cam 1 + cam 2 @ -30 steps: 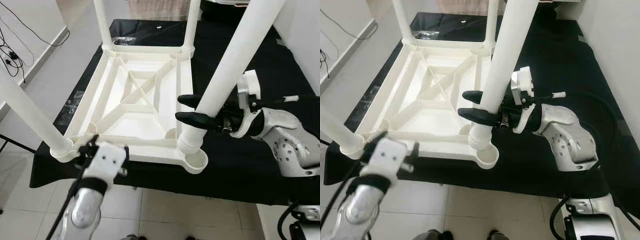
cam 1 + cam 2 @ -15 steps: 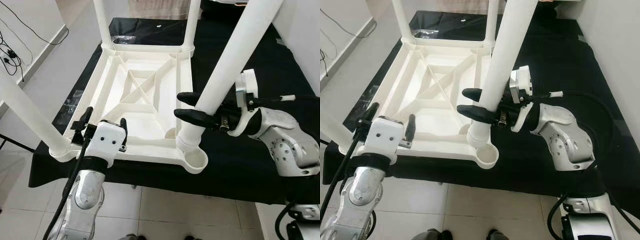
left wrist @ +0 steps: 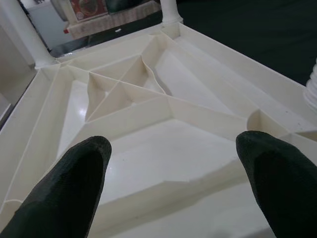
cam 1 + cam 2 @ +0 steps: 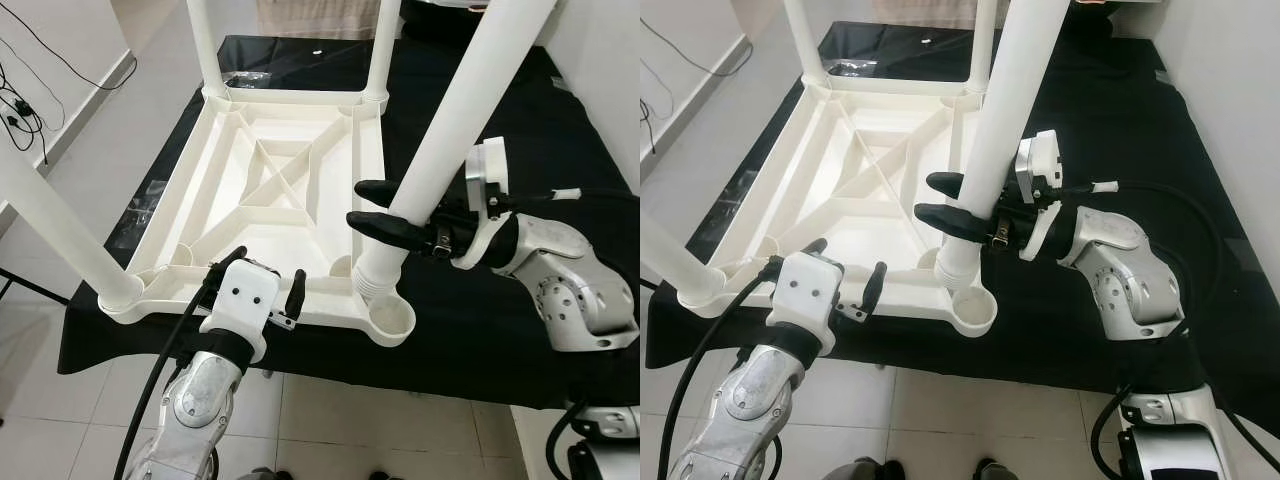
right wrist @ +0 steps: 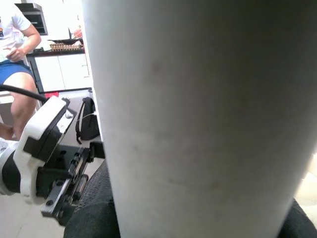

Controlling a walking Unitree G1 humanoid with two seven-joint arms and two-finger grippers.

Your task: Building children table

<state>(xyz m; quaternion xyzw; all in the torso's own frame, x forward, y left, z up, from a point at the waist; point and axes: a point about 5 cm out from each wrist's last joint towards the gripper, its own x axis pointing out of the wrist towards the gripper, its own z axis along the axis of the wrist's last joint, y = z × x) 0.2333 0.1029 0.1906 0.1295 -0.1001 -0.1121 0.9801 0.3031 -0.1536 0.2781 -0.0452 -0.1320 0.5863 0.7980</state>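
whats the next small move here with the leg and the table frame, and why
Probably lower the left gripper onto the near rim of the upturned table frame to steady it. Its fingers are open, side by side above that rim. The right gripper is shut on the fourth leg, whose ribbed end stands tilted beside the empty near-right corner socket, not yet in it. Three legs already stand in their corners.

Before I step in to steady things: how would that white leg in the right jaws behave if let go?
The leg leans, its ribbed end beside the corner socket, so it would probably topple. Round, likely rolls. Looks like hollow plastic, probably light and stiff.
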